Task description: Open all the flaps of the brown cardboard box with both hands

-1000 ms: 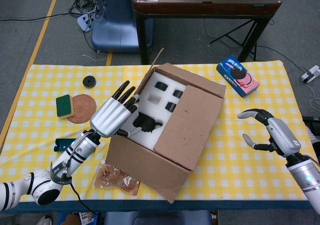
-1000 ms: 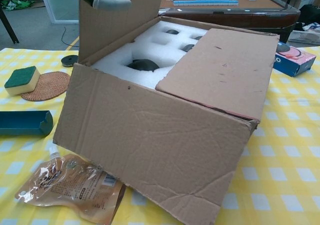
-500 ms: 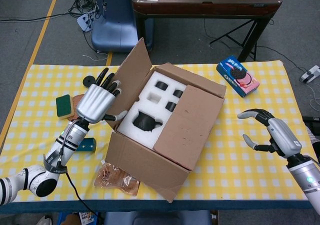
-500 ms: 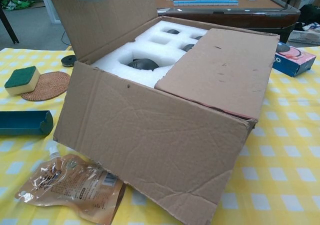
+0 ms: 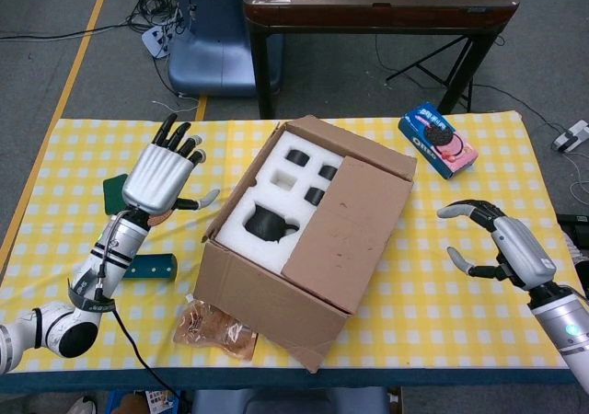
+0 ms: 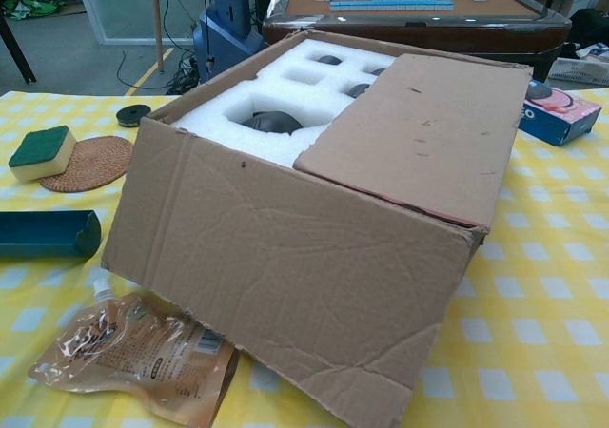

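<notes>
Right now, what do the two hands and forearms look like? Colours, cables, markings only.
Left hand: silver ribbed shell, black fingers with a pale grey thumb. Its forearm is white with black bands, a green light at the wrist, and a thin black cable running along it. Right hand: silver-grey shell, dark inner parts, grey fingers; its forearm is silver with a small green light.

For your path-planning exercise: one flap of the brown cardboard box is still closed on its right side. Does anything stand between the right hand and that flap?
Nothing visible does. The right hand hovers open beside the box, and only bare checked tablecloth lies between it and the closed flap. The cookie package sits farther back, off that line.
</notes>
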